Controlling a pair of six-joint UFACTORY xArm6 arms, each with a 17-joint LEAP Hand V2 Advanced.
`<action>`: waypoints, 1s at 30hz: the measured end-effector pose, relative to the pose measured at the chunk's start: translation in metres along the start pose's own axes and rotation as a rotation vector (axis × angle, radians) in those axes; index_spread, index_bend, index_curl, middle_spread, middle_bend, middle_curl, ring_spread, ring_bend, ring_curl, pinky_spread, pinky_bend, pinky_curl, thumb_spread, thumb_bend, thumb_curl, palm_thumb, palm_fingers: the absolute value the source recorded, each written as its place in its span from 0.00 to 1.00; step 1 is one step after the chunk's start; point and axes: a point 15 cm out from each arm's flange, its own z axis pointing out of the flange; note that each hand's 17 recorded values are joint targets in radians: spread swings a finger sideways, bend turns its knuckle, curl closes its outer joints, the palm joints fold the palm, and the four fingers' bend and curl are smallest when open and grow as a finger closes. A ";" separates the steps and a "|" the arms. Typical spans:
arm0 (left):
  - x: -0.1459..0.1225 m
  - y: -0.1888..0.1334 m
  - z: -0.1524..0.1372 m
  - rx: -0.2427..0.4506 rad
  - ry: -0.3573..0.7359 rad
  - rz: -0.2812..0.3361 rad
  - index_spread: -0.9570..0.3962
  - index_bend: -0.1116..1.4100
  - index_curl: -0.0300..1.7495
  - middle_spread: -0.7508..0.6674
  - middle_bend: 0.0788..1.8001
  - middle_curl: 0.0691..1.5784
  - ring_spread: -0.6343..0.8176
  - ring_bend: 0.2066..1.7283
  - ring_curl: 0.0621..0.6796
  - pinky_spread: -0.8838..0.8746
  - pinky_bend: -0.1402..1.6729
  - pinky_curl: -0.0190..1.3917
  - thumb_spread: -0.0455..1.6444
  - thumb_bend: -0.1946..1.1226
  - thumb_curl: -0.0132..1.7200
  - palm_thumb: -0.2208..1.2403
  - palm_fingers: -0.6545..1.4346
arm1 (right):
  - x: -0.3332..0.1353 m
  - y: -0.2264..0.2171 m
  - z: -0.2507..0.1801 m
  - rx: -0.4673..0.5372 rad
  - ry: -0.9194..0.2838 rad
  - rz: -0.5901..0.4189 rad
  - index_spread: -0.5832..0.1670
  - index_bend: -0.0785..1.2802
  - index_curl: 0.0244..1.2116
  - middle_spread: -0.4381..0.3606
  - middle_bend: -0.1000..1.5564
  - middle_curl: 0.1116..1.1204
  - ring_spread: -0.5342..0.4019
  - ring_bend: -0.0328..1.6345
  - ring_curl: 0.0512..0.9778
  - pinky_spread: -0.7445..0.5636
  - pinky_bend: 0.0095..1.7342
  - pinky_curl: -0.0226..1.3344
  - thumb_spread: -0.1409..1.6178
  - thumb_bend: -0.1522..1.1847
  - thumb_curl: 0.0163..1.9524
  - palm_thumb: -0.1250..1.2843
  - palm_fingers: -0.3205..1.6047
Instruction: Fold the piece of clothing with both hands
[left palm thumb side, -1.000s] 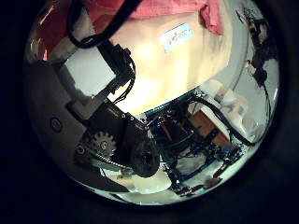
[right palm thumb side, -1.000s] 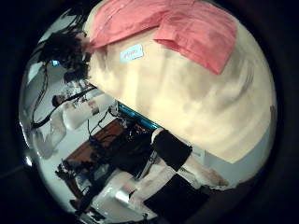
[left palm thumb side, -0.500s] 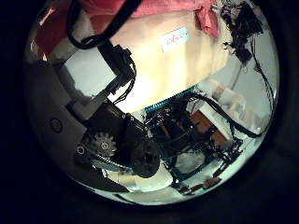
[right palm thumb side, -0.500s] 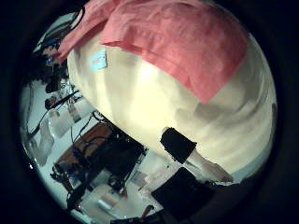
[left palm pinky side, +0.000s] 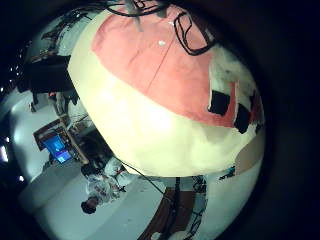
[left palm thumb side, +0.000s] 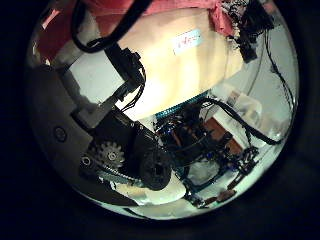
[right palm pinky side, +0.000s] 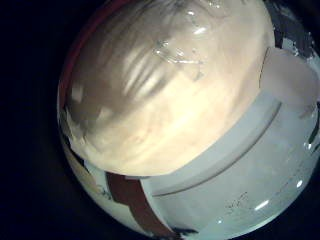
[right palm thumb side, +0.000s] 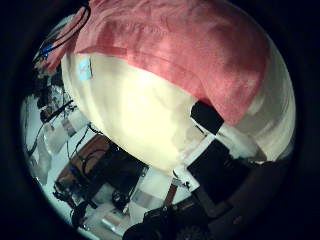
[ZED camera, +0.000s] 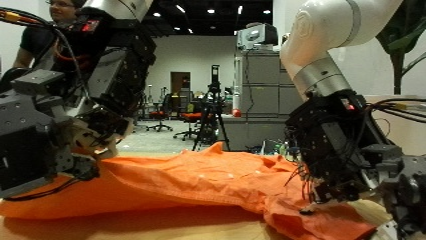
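Note:
An orange piece of clothing (ZED camera: 200, 180) lies spread and rumpled on the tan table (ZED camera: 160, 225). My left hand (ZED camera: 53, 130) hangs low over one end of it, fingers relaxed. My right hand (ZED camera: 340, 150) stands over the other end, fingers pointing down, tips at the cloth's edge. The right thumb side palm view shows the cloth (right palm thumb side: 180, 45) close, with one black fingertip (right palm thumb side: 207, 117) at its hem. The left little finger side palm view shows the cloth (left palm pinky side: 150, 60) with black fingertips (left palm pinky side: 218, 101) over its edge.
A small label (left palm thumb side: 187, 41) is stuck on the table beside the cloth; it also shows in the right thumb side palm view (right palm thumb side: 84, 68). The right little finger side palm view shows bare table (right palm pinky side: 150, 100) and its edge. Equipment racks (ZED camera: 260, 100) stand behind.
The right palm has come closer to the cloth, which now fills more of its thumb side view. In the left thumb side view the other hand has come in at the cloth's edge.

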 end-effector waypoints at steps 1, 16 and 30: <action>0.000 0.000 -0.001 0.000 0.000 0.000 0.23 0.18 0.93 0.11 0.48 0.67 0.14 0.79 0.76 0.16 0.78 0.41 0.66 0.14 0.51 0.76 0.81 | 0.000 0.000 0.000 0.000 -0.001 0.001 0.44 0.18 0.23 0.46 0.26 0.27 0.44 0.35 0.29 0.50 0.15 0.24 0.62 0.11 0.19 0.69 0.54; -0.002 0.014 -0.004 -0.021 0.011 0.078 0.30 0.17 0.96 0.11 0.48 0.68 0.14 0.79 0.76 0.16 0.78 0.41 0.66 0.14 0.52 0.76 0.81 | 0.010 0.020 -0.033 0.103 0.023 0.031 0.34 0.71 0.53 0.33 0.70 0.59 0.29 0.69 0.59 0.27 0.60 0.49 0.69 0.15 0.23 0.85 0.83; 0.006 0.050 -0.015 -0.057 0.051 0.211 0.36 0.17 0.98 0.10 0.48 0.68 0.14 0.78 0.75 0.15 0.77 0.41 0.65 0.14 0.52 0.75 0.81 | -0.001 0.110 -0.068 0.123 0.012 0.076 0.40 0.85 0.65 0.35 0.82 0.69 0.32 0.80 0.73 0.34 0.69 0.64 0.75 0.14 0.29 0.89 0.73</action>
